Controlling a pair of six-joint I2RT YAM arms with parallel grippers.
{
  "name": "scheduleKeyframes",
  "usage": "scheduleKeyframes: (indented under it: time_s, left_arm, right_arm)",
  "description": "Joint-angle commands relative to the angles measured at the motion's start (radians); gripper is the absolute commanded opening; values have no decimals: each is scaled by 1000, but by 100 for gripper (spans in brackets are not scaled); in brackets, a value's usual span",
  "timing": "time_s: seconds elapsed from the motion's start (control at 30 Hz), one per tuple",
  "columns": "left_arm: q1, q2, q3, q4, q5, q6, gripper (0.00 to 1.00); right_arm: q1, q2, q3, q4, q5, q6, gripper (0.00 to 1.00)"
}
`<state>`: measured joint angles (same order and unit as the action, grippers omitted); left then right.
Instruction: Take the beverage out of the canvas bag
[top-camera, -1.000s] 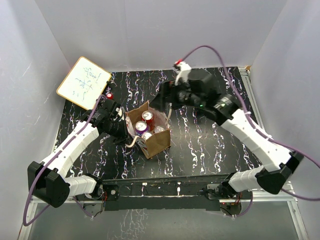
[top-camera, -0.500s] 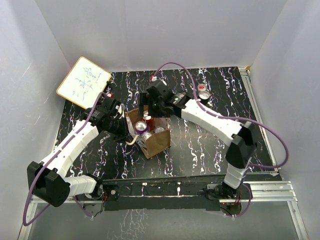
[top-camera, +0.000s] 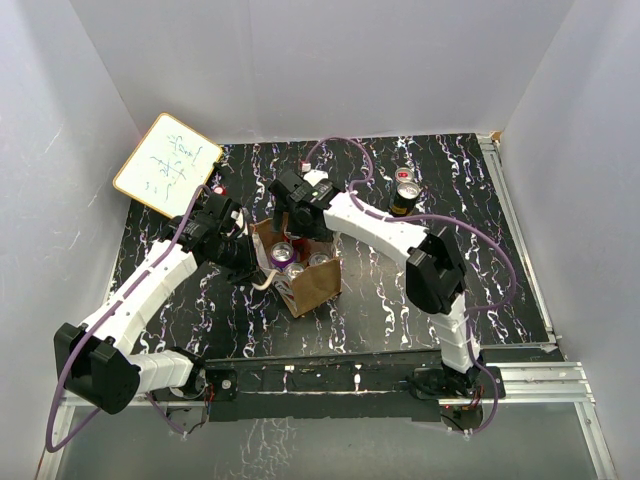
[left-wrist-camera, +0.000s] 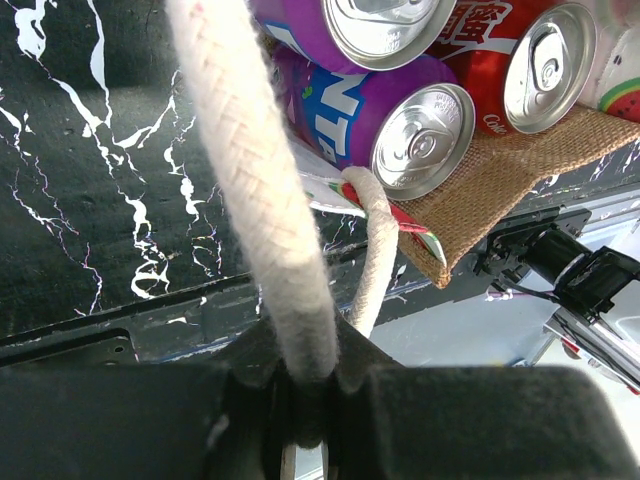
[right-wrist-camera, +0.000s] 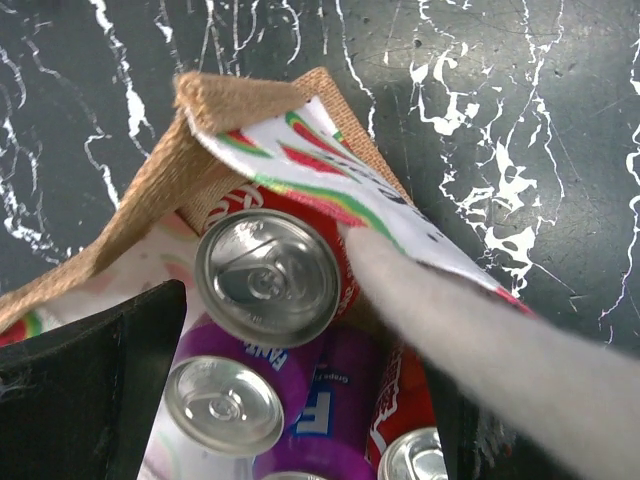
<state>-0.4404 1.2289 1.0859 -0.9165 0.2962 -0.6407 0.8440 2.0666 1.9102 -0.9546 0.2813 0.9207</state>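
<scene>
Left fingers (left-wrist-camera: 150, 420) clench the off-white handle (left-wrist-camera: 250, 180) of the canvas bag (top-camera: 315, 285); right fingers (right-wrist-camera: 90, 390) spread wide above its red cola can (right-wrist-camera: 268, 275).

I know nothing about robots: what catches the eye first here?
A tan bag in the middle, packed with red and purple cans. The left gripper pinches its white handle while the right gripper hangs open just above the cans. Two more cans stand together at the back right.
</scene>
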Motion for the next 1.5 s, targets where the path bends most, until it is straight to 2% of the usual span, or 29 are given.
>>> scheduleKeyframes:
  time_s: [0.0,0.4,0.77,1.07,1.27,1.47]
  left_arm:
    - [4,-17,0,-9,18,3,0]
    - [5,-1,-32,18,61,23,0]
    - [5,-25,-34,2,59,37,0]
    - [5,-23,-39,0,47,32,0]
    - [6,-33,-50,17,44,22,0]
    - [5,-28,-51,21,35,2,0]
  right_arm:
    - [4,41,72,-16,84,76,99]
    - [4,175,146,-15,67,44,99]
    - [5,182,124,-8,86,59,90]
    - [7,120,115,20,91,52,53]
    - [8,68,137,3,92,42,35]
    - [13,-12,124,19,79,6,22]
